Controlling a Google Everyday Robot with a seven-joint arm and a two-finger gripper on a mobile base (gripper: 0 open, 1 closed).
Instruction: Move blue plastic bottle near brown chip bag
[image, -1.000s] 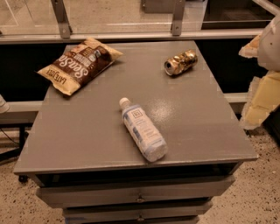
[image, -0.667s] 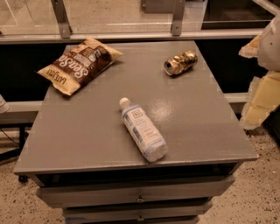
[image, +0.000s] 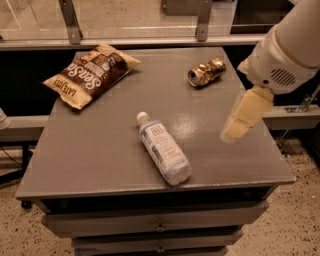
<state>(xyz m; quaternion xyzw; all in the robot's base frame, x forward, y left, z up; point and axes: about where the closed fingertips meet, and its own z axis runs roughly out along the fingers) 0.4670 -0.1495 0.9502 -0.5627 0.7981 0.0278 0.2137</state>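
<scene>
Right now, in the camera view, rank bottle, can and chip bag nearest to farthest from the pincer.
Pincer at right.
1. Crushed gold can, back right.
2. Blue plastic bottle, front centre.
3. Brown chip bag, far back left.

Looks like a robotics lab or test space to me: grey worktop (image: 90, 150) on a drawer cabinet (image: 160, 226), speckled floor (image: 300, 210), glass partition (image: 135, 17) behind, robot end effector (image: 234, 131) hanging over the worktop's right side.
</scene>
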